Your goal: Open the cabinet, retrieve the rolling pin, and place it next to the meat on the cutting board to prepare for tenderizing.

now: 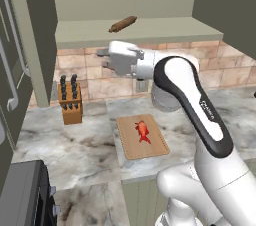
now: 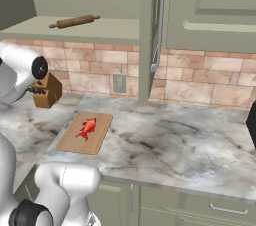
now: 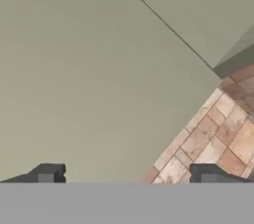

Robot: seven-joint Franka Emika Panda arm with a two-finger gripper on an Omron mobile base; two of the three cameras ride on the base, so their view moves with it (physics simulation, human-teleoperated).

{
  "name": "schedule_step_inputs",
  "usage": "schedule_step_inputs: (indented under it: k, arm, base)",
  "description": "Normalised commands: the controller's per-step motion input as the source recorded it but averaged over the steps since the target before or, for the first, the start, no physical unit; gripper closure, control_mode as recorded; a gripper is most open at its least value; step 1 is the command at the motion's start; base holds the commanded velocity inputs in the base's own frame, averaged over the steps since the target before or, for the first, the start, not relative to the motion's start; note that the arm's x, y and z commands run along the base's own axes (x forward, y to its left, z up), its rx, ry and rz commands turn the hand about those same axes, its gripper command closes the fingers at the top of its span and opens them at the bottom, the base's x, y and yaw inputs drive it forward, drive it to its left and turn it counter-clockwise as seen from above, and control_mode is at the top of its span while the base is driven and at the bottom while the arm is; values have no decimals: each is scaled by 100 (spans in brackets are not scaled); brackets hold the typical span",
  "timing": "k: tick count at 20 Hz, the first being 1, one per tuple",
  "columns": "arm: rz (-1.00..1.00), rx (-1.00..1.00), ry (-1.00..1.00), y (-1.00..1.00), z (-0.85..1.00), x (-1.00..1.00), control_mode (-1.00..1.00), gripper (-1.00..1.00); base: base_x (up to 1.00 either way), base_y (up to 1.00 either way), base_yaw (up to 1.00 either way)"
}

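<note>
A marbled grey stone counter (image 1: pixel 75 145) runs beneath a tan brick backsplash, with the wide sage-green wall cabinet (image 1: pixel 130 32) standing open above it. On its pale green shelf lies the brown wooden rolling pin (image 1: pixel 122 24), its long axis slanting along the shelf, one end nearer the front edge. It sits above the white arm's two-finger gripper (image 1: pixel 101 59), a little to the right and further back, so I judge the reach must go up and in. The jaws stand wide apart, empty, pointing left under the shelf. Below on the counter, the small red-orange raw meat (image 1: pixel 142 131) rests mid-way on the tan wooden cutting board (image 1: pixel 130 147), beside a brown knife block (image 1: pixel 70 101).
</note>
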Motion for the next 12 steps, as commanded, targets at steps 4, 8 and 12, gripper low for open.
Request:
schedule_step_inputs:
  k: [4, 8, 12]
  arm:
    - [-50, 0, 2, -28, 9, -6, -100, -100]
    - [-45, 0, 7, -33, 16, -11, -100, -100]
    - [-38, 0, 14, -39, 29, 0, -100, -100]
  base:
    - [0, 0, 0]
    - [0, 0, 0]
    - [0, 0, 0]
